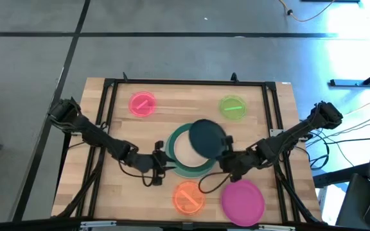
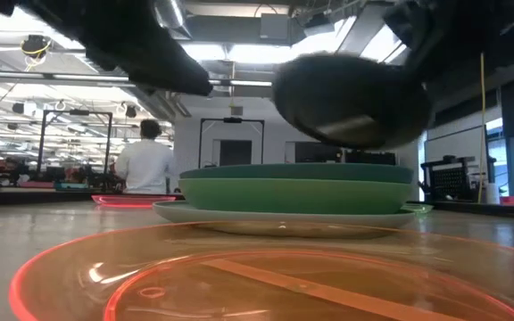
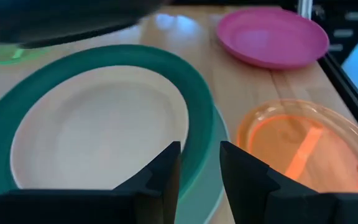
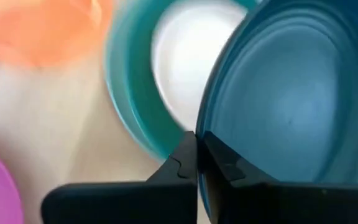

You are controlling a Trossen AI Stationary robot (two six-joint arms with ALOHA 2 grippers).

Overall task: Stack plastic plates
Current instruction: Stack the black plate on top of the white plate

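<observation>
Right gripper [image 1: 225, 158] pinches blackish-green plate [image 1: 207, 137] above centre stack [image 1: 177, 162]; left gripper [image 1: 162, 158] fingers narrowly apart, holding nothing.

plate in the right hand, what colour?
Dark blackish teal plate, held above the stack by the right hand; best seen in the high view.

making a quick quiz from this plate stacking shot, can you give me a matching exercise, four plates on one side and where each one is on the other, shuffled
Plates:
1. dark plate
2. magenta plate
3. orange plate
4. pink plate

Places:
A. flat on the table at the far left
B. held off the table by the right gripper, above the stack
C. flat on the table near the front edge, beside the left gripper
D. flat on the table at the front right

Pairs: 1-B, 2-D, 3-C, 4-A
</observation>
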